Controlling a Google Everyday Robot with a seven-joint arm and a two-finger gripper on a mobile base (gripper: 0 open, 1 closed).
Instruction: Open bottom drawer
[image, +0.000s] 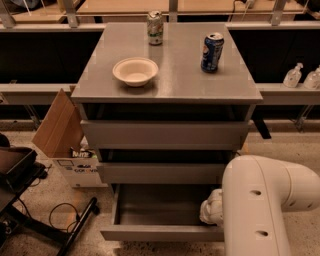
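The bottom drawer (160, 233) of the grey cabinet is pulled out, and its plain grey interior (155, 205) shows. Its flat front is slimmer than the two drawer fronts above it, the top one (165, 134) and the middle one (162, 173); both of those stand slightly forward. My white arm (260, 205) fills the lower right. My gripper (212, 208) hangs at the right end of the open drawer, mostly hidden behind the arm.
On the cabinet top (175, 82) stand a white bowl (135, 71), a green can (155, 28) and a blue can (212, 52). A cardboard box (60, 130) sits left of the cabinet. A black stand with a cable (30, 210) is at lower left. Bottles (292, 75) stand on a right shelf.
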